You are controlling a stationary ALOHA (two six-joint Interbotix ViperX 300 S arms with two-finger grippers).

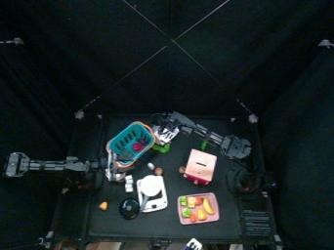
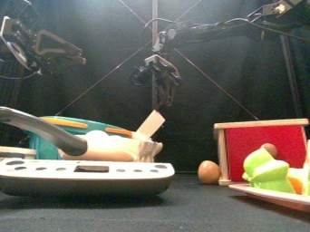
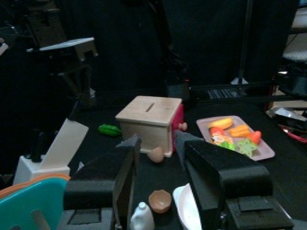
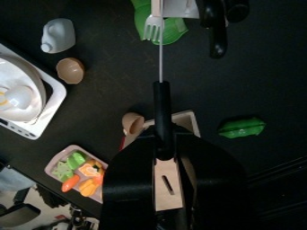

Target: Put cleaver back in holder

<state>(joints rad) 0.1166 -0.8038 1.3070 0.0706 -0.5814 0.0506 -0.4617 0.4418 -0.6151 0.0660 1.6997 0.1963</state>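
- Top view: the right pincer (image 1: 162,137) reaches across the table to just beside the teal basket (image 1: 131,140). The left pincer (image 1: 115,168) sits on the basket's other side. The cleaver is too small to make out here.
- Front view: the pale cleaver (image 2: 149,124) blade hangs tilted directly under the right pincer.
- Left wrist view: the left pincer's jaws are spread wide and hold nothing. A wooden box (image 3: 150,121) lies beyond them.
- Right wrist view: the right pincer's jaws pinch the cleaver's dark handle, and the blade, seen edge-on, points straight away from them.
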